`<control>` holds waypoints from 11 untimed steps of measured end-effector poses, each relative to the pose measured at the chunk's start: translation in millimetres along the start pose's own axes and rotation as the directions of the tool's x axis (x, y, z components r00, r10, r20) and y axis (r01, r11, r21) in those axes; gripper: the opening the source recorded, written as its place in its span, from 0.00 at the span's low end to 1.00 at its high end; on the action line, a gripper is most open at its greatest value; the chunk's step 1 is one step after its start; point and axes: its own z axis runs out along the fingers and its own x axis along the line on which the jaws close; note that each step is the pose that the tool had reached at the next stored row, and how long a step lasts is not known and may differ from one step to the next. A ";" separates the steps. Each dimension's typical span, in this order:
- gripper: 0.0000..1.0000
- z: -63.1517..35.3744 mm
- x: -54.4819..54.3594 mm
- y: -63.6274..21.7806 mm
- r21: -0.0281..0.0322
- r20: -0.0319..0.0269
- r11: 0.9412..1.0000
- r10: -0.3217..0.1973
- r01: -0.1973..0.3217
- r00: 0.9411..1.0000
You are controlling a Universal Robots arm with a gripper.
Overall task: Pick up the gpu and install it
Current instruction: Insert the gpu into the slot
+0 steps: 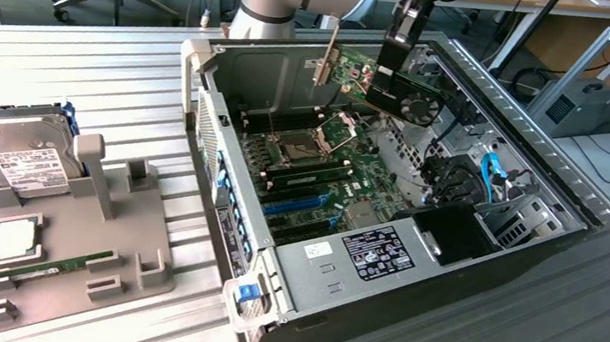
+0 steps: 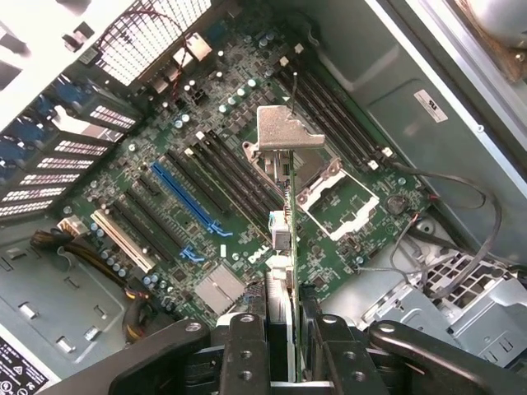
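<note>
We are grasping the gpu in the gripper, holding it over the case, upper centre of the exterior view.

1. An open computer case lies on its side on a slatted metal table, with its interior facing up.
2. Inside it, a green motherboard carries blue expansion slots and a processor socket whose metal frame is raised.
3. A black-and-white label sits on the case's grey inner panel. Blue cables run near the drive bays.
4. At the exterior view's left, a grey holder props a silver hard drive at a tilt. A square silver chip and a slim green RAM stick lie on the holder nearby.
</note>
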 end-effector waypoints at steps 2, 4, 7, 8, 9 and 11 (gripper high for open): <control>0.27 0.0 0.0 0.0 0.000 0.000 1.000 -0.006 0.006 1.000; 0.27 0.0 0.0 0.0 0.000 0.000 1.000 -0.013 0.013 1.000; 0.27 0.0 0.0 0.0 -0.001 0.000 1.000 -0.023 0.023 1.000; 0.27 0.0 0.0 0.0 -0.001 0.000 1.000 -0.027 0.027 1.000; 0.27 0.0 0.0 0.0 -0.001 0.000 1.000 -0.030 0.030 1.000; 0.27 0.0 0.0 0.0 -0.001 0.001 0.999 -0.037 0.037 0.999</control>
